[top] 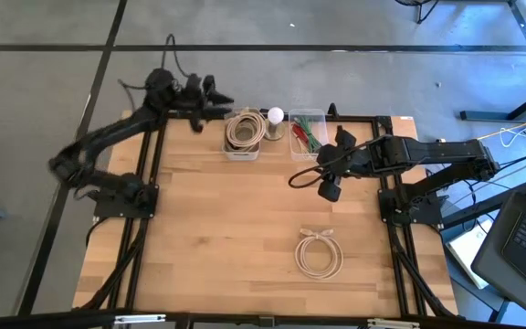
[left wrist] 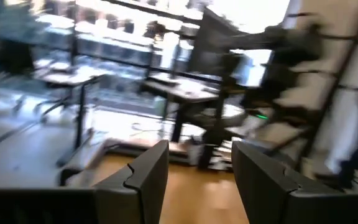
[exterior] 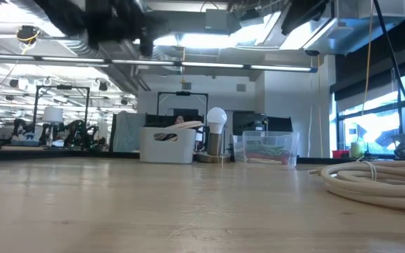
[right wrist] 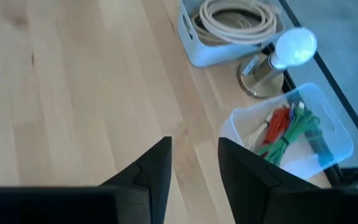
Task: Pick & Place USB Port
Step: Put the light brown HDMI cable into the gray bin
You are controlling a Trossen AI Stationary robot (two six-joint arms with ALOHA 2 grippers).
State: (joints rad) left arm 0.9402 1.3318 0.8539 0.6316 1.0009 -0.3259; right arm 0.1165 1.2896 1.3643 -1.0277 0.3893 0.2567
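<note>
A cream cable coiled in loops (top: 320, 254) lies flat on the wooden table near its near-right part; it also shows in the low view (exterior: 380, 180). A second cream coil sits in a white bin (top: 243, 134) (right wrist: 232, 25) at the far edge. My right gripper (top: 327, 186) (right wrist: 194, 163) hangs open above the table, between the bins and the loose coil, and holds nothing. My left gripper (top: 219, 99) (left wrist: 199, 177) is open and raised at the far edge, left of the white bin, pointing level out into the room.
A white bulb on a round metal base (top: 275, 121) (right wrist: 277, 59) stands between the white bin and a clear bin of red and green cables (top: 309, 135) (right wrist: 291, 132). The middle and near-left parts of the tabletop (top: 217, 228) are bare wood.
</note>
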